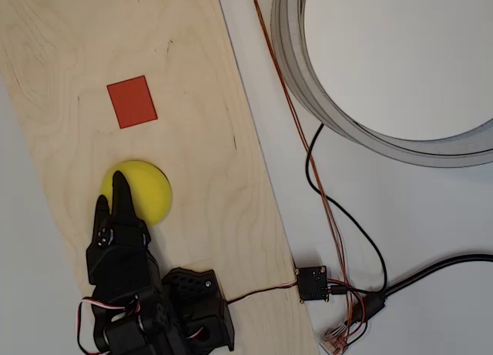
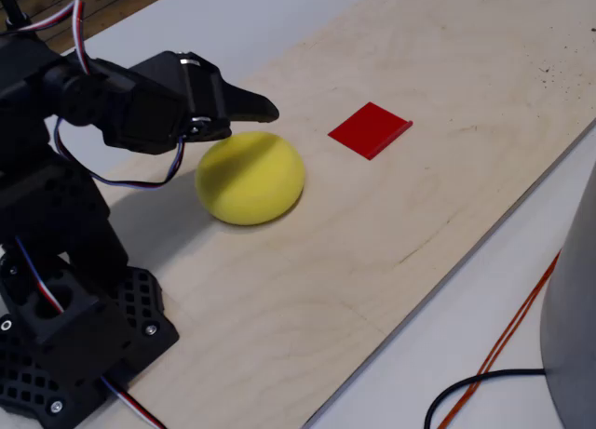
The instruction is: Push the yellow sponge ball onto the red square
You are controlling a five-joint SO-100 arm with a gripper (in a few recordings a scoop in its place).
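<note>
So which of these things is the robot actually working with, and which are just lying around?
Part of the job:
- yellow sponge ball
- red square, apart from the ball
- the tool, reaching over the ball
- wooden board they sit on

Just lying about:
- black and orange cables
- small black box
- large grey ring

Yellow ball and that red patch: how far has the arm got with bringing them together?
Done: the gripper is at the yellow sponge ball, partly over it and partly beside it. In hand: in the overhead view its fingers overlap the ball's edge, but no push toward the square shows yet. Left: bare wooden board lies between ball and square in both views, so the ball has yet to reach it.
</note>
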